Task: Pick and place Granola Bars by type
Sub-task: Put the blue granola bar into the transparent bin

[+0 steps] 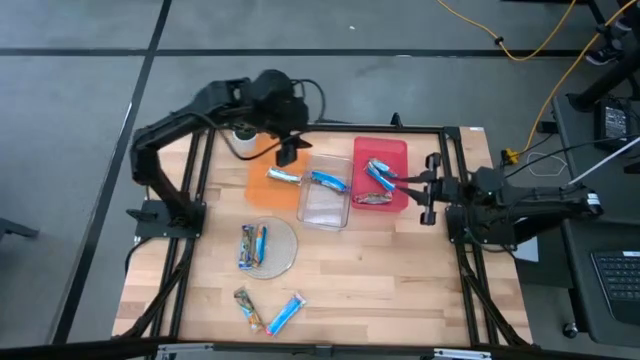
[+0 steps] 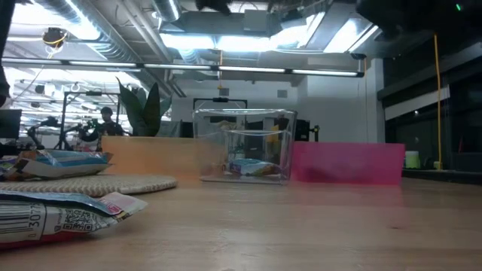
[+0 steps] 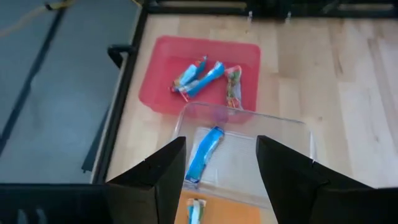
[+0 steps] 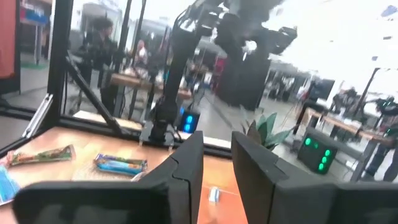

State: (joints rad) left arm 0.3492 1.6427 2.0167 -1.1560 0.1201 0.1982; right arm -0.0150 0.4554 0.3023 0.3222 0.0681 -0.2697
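Granola bars: ten or so small wrapped bars spread over three bins, a mat and the bare surface.
Red bin (image 1: 397, 152): holds two blue-wrapped bars (image 1: 378, 172) and one tan multicoloured bar (image 1: 373, 199) lying near its front edge.
Clear bin (image 1: 325, 205): sits between the red bin and the orange one, with one blue bar (image 1: 329, 181) at its far end.
Orange bin (image 1: 262, 190): just beside the clear bin, holding one bar (image 1: 284, 177) with a blue and silver wrapper.
Round woven mat (image 1: 285, 250): nearer the front of the surface, carrying a tan bar (image 1: 246, 247) and a blue bar (image 1: 261, 243) side by side.
Loose bars: a tan bar (image 1: 247, 306) and a blue bar (image 1: 286, 313) lie on the wooden surface (image 1: 400, 280) near its front edge, close to each other but apart.
Left end effector (image 1: 289, 151): hovers over the far end of the orange bin; its fingers (image 3: 158, 177) stand spread with nothing between them, and its wrist view looks down on the clear and red bins.
Right end effector (image 1: 427, 187): at the right edge of the red bin, fingers (image 4: 185, 163) drawn near together with a narrow gap, nothing seen in them.
Low view: a bar (image 2: 64, 212) lies close to the camera, the clear bin behind it, the red bin beside that.
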